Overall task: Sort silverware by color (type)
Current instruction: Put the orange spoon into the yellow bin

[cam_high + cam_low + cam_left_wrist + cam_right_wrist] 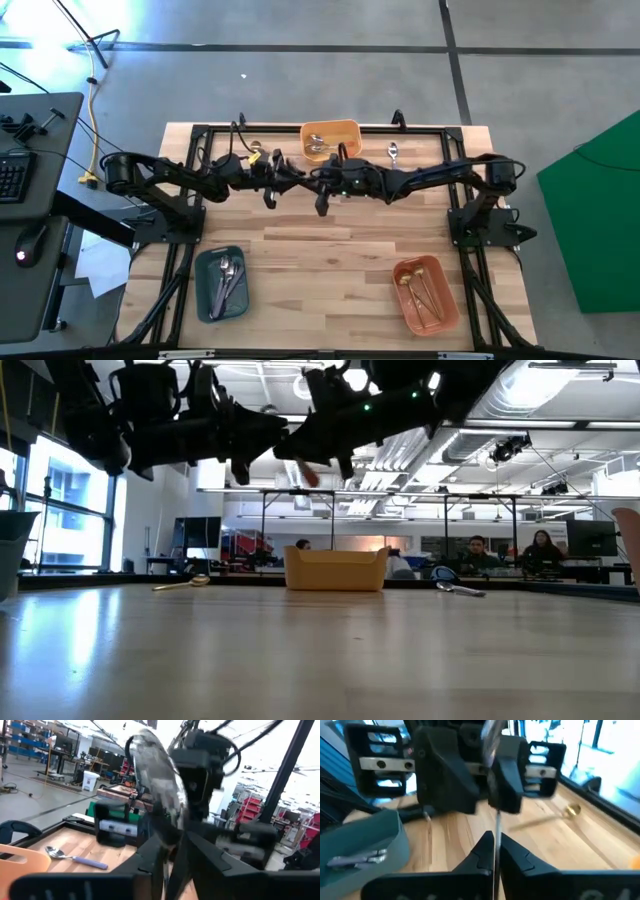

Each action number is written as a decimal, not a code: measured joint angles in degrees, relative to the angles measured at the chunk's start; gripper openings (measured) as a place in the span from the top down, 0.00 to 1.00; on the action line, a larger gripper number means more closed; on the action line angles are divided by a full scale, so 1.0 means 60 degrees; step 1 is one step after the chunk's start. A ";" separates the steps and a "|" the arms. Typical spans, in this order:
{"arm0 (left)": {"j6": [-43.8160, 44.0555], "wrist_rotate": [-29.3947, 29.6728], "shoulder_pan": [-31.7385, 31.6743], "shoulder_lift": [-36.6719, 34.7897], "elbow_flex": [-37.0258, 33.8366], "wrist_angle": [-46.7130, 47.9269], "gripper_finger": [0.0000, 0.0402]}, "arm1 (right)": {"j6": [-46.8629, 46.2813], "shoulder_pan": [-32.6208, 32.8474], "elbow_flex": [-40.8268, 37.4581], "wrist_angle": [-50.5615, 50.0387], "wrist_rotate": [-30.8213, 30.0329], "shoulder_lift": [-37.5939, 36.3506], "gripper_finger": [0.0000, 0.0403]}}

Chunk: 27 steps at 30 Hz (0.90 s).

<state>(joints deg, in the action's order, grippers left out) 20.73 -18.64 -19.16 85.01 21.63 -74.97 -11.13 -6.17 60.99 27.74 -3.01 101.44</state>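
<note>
Wooden table (330,250) fills the middle of a big open workshop, with people sitting at desks way in the back. Both arms meet above the table's centre, near the far edge. An orange tray (330,139) sits at the far edge, a teal tray (222,284) with spoons near-left, another orange tray (424,293) near-right. Right hand (494,851) is pinched shut on a spoon (495,795) by its thin handle. Left hand (172,851) is right up against it around the same spoon's bowl; it's slightly open; can't tell if it's opening or closing. A gold spoon (182,583) and a lavender spoon (393,152) lie loose by the far tray.
</note>
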 joint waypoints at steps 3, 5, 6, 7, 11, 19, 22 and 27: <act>-0.0129 -0.0050 0.0000 0.0000 -0.0003 0.0067 0.75 | -0.0174 0.0069 0.0000 -0.1241 -0.0338 -0.0487 1.00; -0.0231 -0.0022 0.0000 0.0003 -0.0033 0.0169 0.72 | -0.0303 0.0184 0.0000 -0.2418 -0.0612 -0.0914 1.00; -0.0293 -0.0003 -0.0004 0.0002 -0.0033 0.0222 0.71 | -0.0429 0.0256 0.0000 -0.2936 -0.0724 -0.1119 1.00; -0.0370 0.0013 -0.0002 0.0002 -0.0033 0.0267 0.70 | -0.0618 0.0340 0.0000 -0.3440 -0.0768 -0.1346 1.00; -0.0674 0.0045 0.0000 0.0000 -0.0033 0.0379 0.68 | -0.1496 0.0884 0.0000 -0.5491 -0.1295 -0.2320 1.00; -0.1231 0.0061 0.0000 0.0004 -0.0033 0.0744 0.70 | -0.5704 0.2743 0.0004 -1.0290 -0.2685 -0.4496 1.00; -0.1268 0.0070 0.0000 0.0000 -0.0033 0.0864 0.71 | -0.7586 0.3807 0.0004 -1.1615 -0.2488 -0.4938 1.00; -0.1362 0.0078 0.0000 0.0000 -0.0033 0.0978 0.71 | -1.1314 0.5905 0.0004 -1.2768 -0.2567 -0.5083 1.00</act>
<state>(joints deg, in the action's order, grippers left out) 12.56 -18.17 -19.16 85.01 21.43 -69.10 -79.02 29.26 61.01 -48.86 -18.41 70.94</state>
